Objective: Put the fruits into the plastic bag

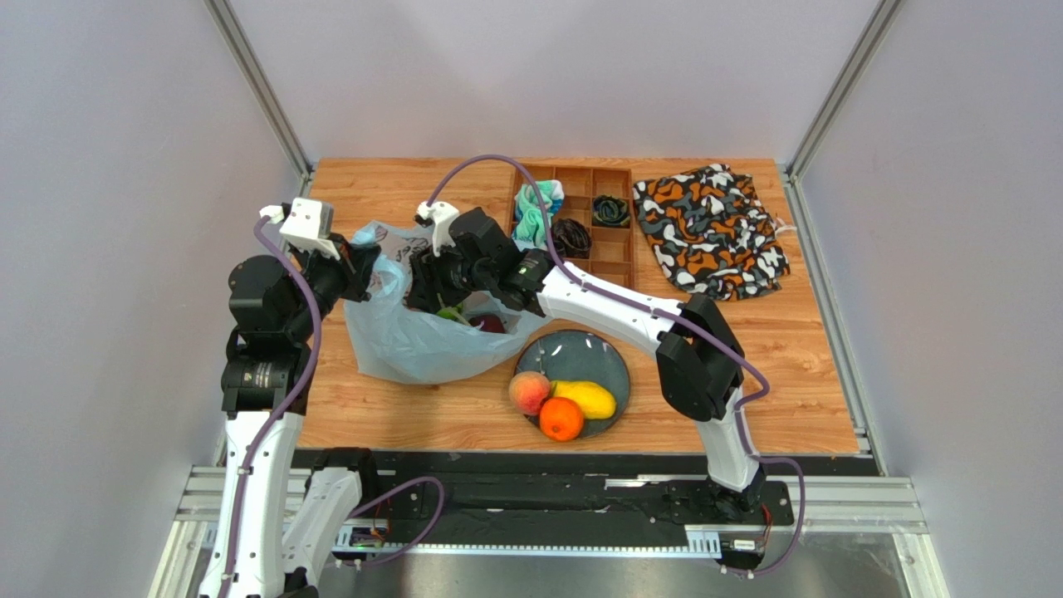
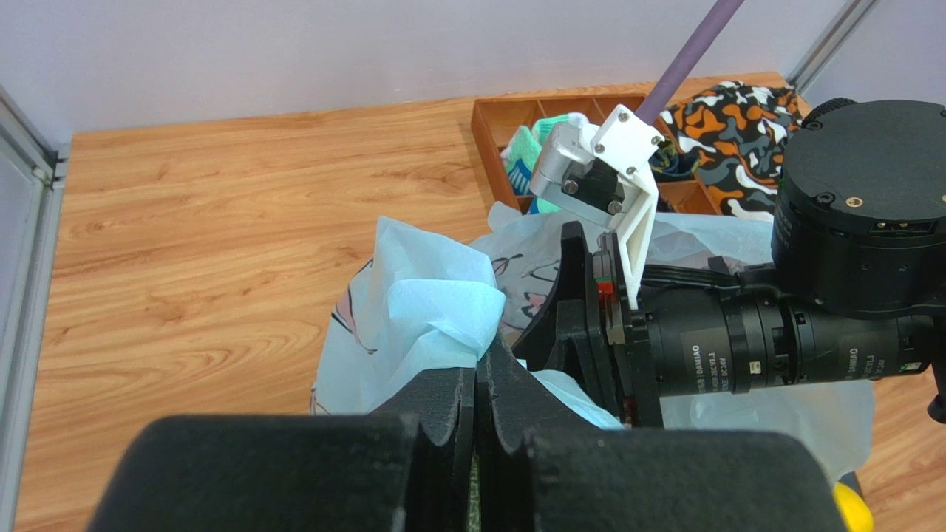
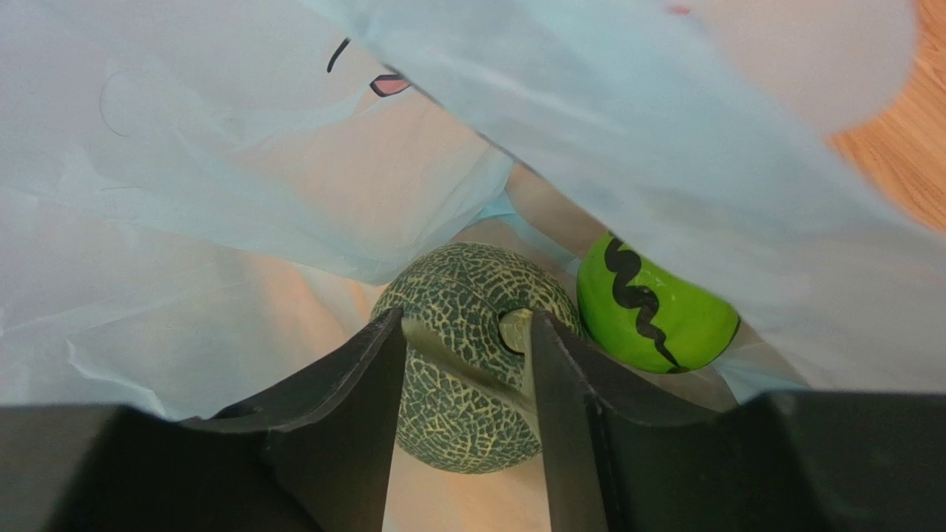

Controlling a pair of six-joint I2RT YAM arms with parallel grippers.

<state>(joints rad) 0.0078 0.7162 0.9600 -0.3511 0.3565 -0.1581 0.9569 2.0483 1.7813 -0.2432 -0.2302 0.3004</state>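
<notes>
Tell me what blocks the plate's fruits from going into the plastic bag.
The right gripper itself sits in the plastic bag mouth, fingers open over the melon. Nothing else visible blocks the peach, mango and orange on the plate.

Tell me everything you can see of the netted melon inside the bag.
The melon is round and grey-green, with a pale raised net and a pale stem scar. It lies inside the plastic bag, with the green fruit close beside it. The right claw stands open astride it; contact is unclear.
</notes>
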